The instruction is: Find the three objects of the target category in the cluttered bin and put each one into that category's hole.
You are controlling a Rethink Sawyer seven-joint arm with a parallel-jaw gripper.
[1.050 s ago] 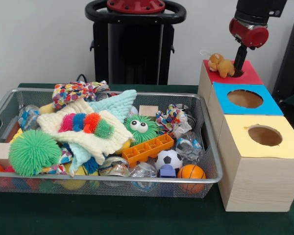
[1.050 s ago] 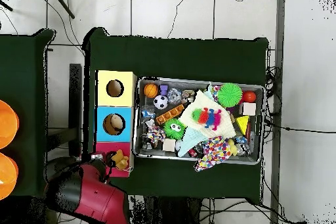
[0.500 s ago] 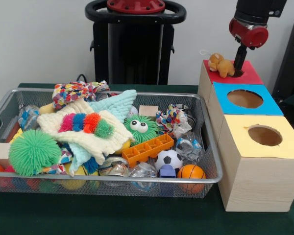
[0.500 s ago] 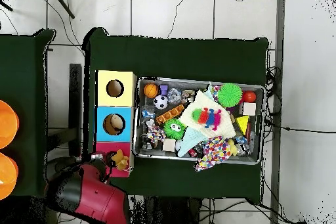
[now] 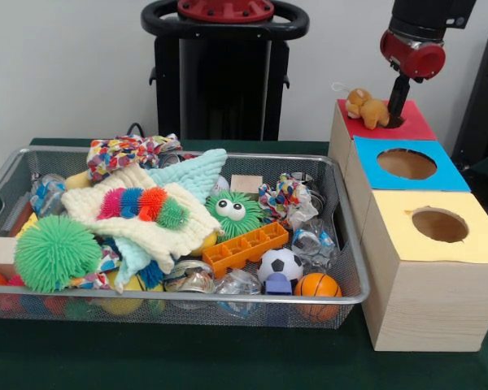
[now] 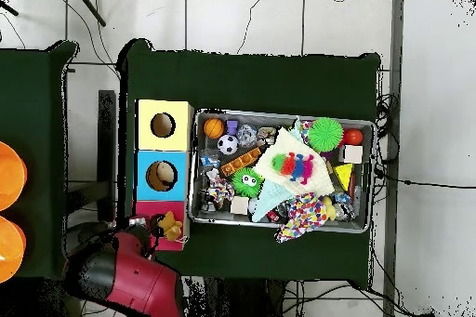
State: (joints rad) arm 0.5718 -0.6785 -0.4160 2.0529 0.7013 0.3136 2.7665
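Observation:
A small tan plush animal (image 5: 367, 107) lies on the red top (image 5: 415, 127) of the far box, at the left edge of its hole; overhead, the plush animal (image 6: 170, 227) shows on that same red top (image 6: 160, 211). My gripper (image 5: 397, 108) hangs straight down just right of the plush, its tip at or inside the hole. Whether it is open or shut is hidden. In the wire bin (image 5: 228, 299) lie a plush caterpillar (image 5: 144, 204) on a cream cloth, a green fuzzy monster (image 5: 233, 213) and a green spiky ball (image 5: 55, 253).
A blue-topped box (image 5: 443, 176) and a yellow-topped box (image 5: 472, 244) stand in line nearer the camera, each with a round hole. The bin also holds an orange block (image 5: 244, 248), a soccer ball (image 5: 280, 263), a small basketball (image 5: 317, 286) and rope toys (image 5: 130, 152).

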